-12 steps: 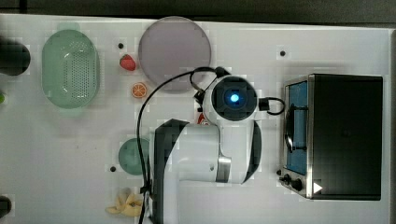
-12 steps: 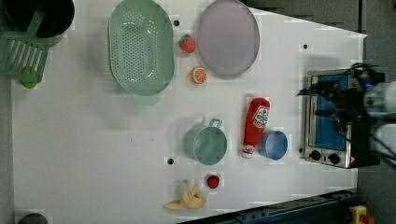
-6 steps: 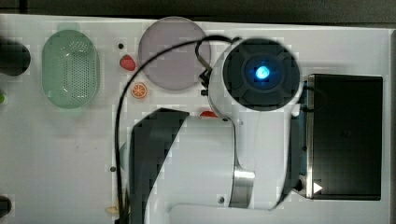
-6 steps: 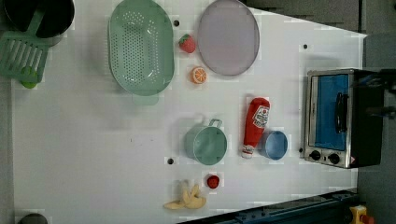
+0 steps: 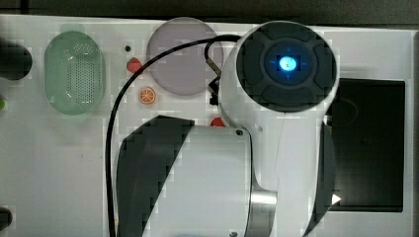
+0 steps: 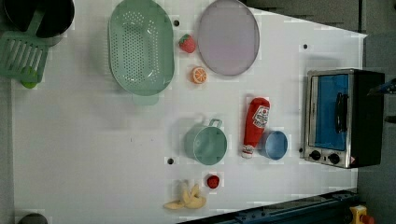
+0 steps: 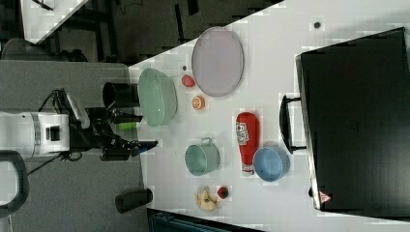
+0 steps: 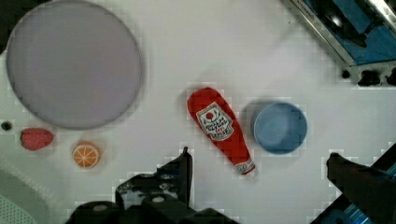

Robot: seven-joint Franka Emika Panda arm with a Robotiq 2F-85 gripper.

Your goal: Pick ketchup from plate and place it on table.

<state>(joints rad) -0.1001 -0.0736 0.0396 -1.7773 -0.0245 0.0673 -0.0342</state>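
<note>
I am seeing the arm hiding most of the ketchup (image 5: pixel 216 122) in the top view, while the left view is showing it lying on the desk (image 6: pixel 93 140) beside the blue bowl (image 6: pixel 273 144), off the plate (image 6: pixel 228 37), with my tool (image 8: pixel 259 175) spread wide, gripping nothing.

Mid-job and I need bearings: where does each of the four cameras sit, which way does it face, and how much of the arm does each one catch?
Top view: overhead, looking down; the arm's white body hides most of the table.
Left view: high, looking down on the whole table, ketchup lying beside the blue bowl; only the gripper's fingertips at the right edge.
Right view: high side angle; the gripper, open, hangs high over the table.
Wrist view: on the arm, looking down past its fingers.
Shared: left, right and wrist views show the ketchup off the empty plate.
</note>
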